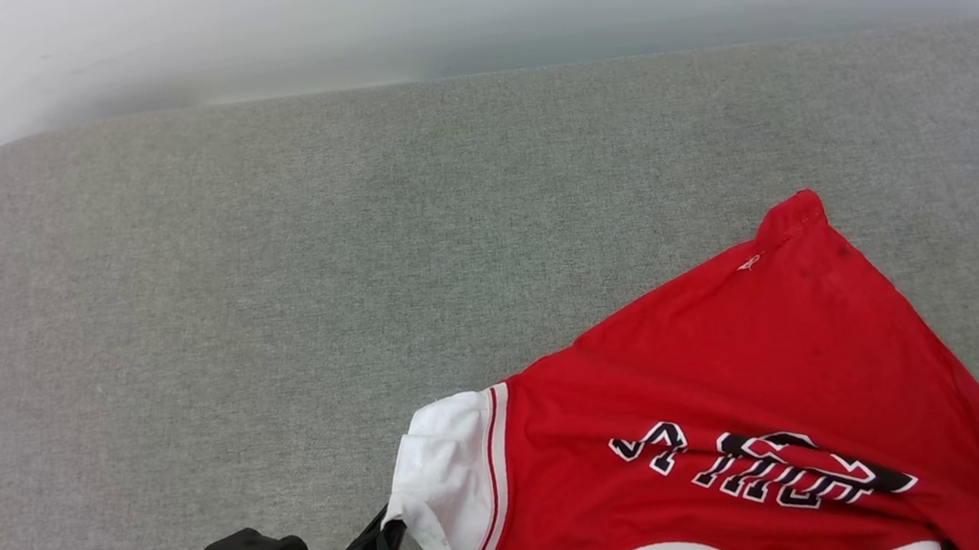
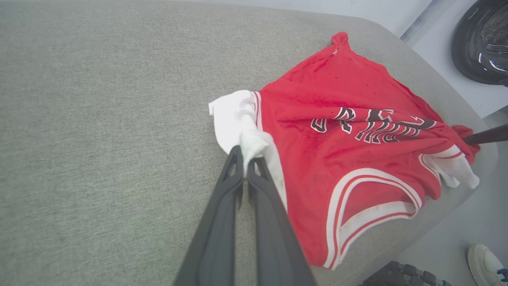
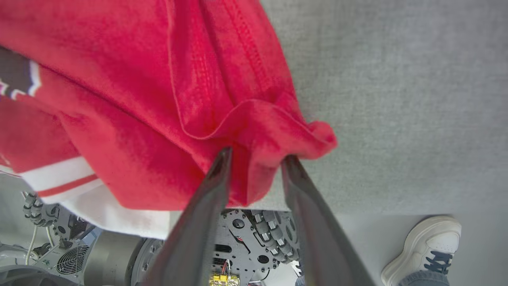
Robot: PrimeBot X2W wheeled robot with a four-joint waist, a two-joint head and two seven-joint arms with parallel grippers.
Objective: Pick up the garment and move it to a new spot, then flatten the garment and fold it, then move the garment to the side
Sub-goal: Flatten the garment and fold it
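The garment is a red jersey with black, white-outlined lettering; it lies crumpled at the near right of the grey padded table. My left gripper is shut on its white sleeve, and its fingertips meet the same sleeve at the bottom of the head view. My right gripper stands open at the table's near edge, a bunched red corner of the garment filling the gap between its two fingers. One dark finger of it touches that corner in the left wrist view.
The table's far edge meets a pale wall. A person's white shoe stands on the floor beside the near edge. My own base shows under the hanging cloth. A dark round bin sits beyond the table's corner.
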